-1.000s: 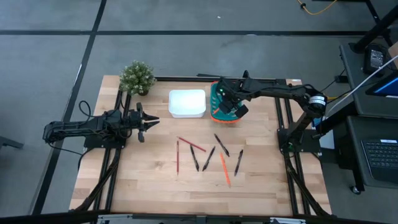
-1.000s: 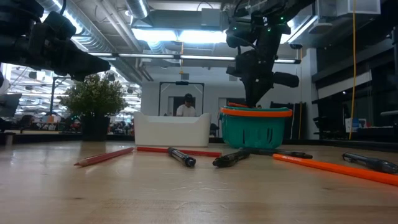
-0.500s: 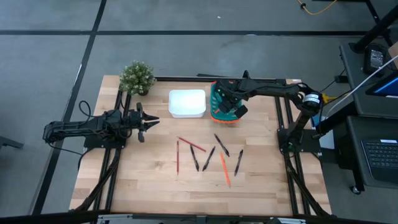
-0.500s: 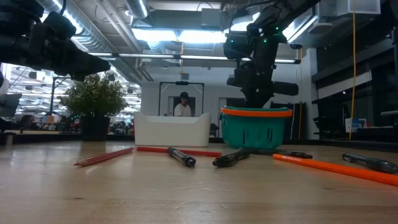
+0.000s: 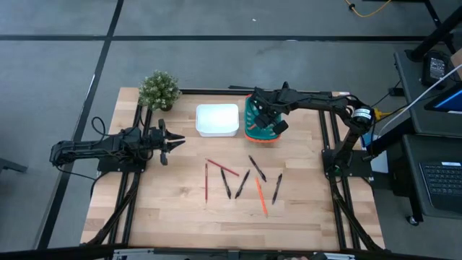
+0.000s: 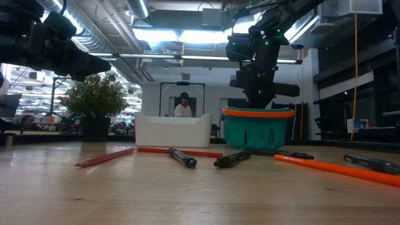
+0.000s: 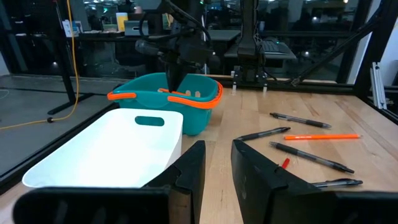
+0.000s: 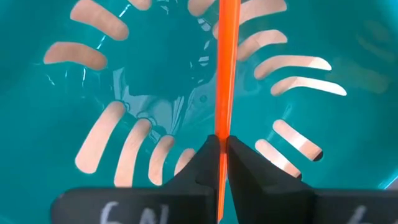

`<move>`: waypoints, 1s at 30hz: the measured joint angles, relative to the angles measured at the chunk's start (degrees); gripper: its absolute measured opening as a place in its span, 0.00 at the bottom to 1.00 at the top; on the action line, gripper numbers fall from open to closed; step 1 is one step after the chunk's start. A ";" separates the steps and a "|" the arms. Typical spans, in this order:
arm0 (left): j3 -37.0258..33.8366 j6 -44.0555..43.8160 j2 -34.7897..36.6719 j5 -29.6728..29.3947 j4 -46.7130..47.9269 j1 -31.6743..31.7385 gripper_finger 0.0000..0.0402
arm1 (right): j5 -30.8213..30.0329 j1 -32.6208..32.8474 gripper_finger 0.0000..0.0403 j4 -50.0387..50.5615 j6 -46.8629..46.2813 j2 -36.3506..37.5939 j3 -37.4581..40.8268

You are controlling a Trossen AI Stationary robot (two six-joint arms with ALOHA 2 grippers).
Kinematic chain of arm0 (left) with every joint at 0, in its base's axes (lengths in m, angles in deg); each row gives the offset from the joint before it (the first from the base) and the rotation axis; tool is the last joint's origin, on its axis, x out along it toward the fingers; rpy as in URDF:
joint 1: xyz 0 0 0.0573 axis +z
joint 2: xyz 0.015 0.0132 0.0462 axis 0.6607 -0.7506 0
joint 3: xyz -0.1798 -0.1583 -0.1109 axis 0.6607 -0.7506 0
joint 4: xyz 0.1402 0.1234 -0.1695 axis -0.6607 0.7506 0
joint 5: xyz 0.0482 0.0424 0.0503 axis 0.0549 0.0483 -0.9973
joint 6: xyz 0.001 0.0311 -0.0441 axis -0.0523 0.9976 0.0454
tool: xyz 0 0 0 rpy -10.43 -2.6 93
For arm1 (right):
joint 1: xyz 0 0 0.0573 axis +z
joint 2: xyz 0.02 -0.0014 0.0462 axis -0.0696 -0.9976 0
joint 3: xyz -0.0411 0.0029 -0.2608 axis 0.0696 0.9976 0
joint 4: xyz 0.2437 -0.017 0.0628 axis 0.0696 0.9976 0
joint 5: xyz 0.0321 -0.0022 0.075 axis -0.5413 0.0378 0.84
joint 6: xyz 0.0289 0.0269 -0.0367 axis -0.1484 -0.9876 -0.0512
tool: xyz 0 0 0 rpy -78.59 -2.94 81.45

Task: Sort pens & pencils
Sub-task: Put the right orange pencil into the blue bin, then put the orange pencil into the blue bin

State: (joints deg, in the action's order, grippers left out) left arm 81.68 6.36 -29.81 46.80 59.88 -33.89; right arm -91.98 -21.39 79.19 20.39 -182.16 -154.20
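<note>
While the right pincer (image 8: 219, 152) is clamping an orange pencil (image 8: 224, 68) nearly level over the teal basket (image 5: 253, 124) at the worktop's (image 5: 180, 217) one o'clock, a skewed release is risking it tipping over the rim; the left pincer (image 5: 173, 142), fingers apart, is waiting at nine o'clock, with pens (image 5: 257, 167) and pencils (image 5: 260, 197) lying at centre.

Blind spots around the basket

From above, my right gripper (image 5: 263, 123) sits over the basket (image 5: 249, 131) and I can't see its fingertips or where they pinch; the wrist view shows an orange pencil (image 8: 224, 81), and the frame cuts off both its ends. In the low view the basket (image 6: 257, 128) wall hides everything inside, the pen (image 6: 373, 164) farthest right of it runs off the picture, and a person (image 6: 184, 106) behind the tray (image 6: 172, 130) is too blurred to make out. My left gripper (image 7: 218, 163) hides part of the red pencil (image 7: 284, 163).
</note>
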 joint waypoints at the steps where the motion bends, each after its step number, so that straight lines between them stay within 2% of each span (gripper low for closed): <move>1: 0.00 0.01 0.00 0.00 0.00 0.02 0.18 | 0.02 0.00 0.07 0.00 0.00 0.00 0.00; 15: 0.00 0.03 0.01 0.00 0.00 0.02 0.18 | 1.55 0.11 0.07 -0.02 -0.20 0.00 0.00; 25: 0.00 1.41 0.02 0.00 0.00 0.02 0.18 | 1.53 0.11 0.19 -0.69 -1.30 0.00 -0.02; 30: 0.00 1.43 0.01 0.00 0.00 0.01 0.18 | 1.49 0.11 0.20 -1.00 -1.55 0.00 -0.02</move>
State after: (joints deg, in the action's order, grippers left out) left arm 81.68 7.79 -29.80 46.80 59.88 -33.88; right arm -90.50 -21.28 78.18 18.84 -182.16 -154.22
